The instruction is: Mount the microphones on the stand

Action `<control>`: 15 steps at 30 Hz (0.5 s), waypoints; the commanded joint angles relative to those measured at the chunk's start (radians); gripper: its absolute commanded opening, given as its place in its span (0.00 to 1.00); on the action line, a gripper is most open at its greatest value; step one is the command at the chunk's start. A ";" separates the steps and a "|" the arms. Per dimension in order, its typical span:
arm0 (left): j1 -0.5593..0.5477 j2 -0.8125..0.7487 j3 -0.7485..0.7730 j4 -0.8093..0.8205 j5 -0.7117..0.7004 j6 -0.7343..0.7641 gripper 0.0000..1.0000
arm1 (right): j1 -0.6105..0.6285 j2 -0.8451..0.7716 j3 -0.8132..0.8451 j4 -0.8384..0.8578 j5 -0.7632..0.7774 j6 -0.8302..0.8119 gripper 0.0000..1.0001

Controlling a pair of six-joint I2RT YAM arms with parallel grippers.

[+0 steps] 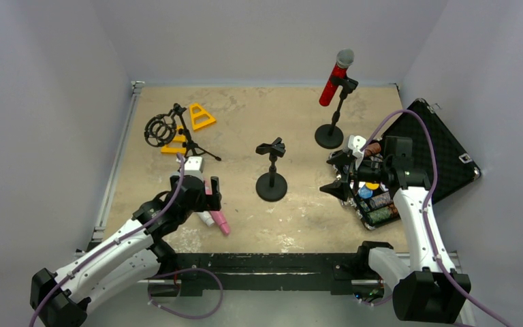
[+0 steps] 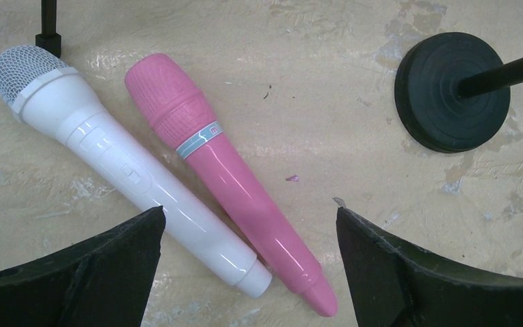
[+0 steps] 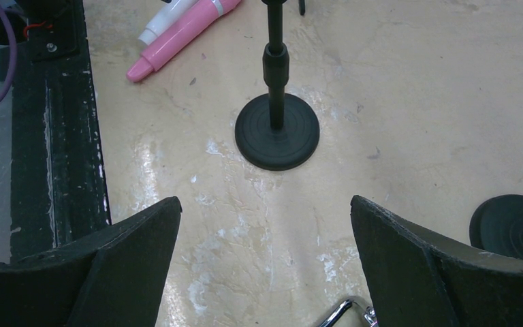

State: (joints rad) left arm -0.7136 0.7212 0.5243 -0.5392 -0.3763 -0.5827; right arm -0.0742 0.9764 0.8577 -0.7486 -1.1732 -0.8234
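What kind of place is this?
Probably a robot test cell, not a stage. Plain walls box in a worn table; the left arm and right arm are bolted at its near edge; the pink mic and stand look like props.

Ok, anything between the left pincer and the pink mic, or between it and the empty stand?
Nothing covers the pink plastic microphone, but the white plastic microphone lies alongside it within the open left pincer's span. Bare tabletop leads to the black round-based stand.

Bare table (image 1: 299,211) rings the middle stand (image 1: 272,184) (tripod (image 1: 188,139) crowds left).
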 commanded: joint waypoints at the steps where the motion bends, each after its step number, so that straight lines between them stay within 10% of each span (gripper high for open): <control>1: 0.007 0.005 -0.015 0.031 -0.033 -0.025 0.99 | -0.006 0.007 0.023 -0.002 -0.019 -0.005 0.99; 15: 0.007 0.025 -0.023 0.010 -0.092 -0.068 0.95 | -0.006 0.009 0.023 -0.003 -0.019 -0.006 0.99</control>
State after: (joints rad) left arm -0.7136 0.7341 0.5087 -0.5407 -0.4198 -0.6136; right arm -0.0742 0.9817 0.8577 -0.7490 -1.1728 -0.8234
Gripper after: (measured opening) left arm 0.966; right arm 0.985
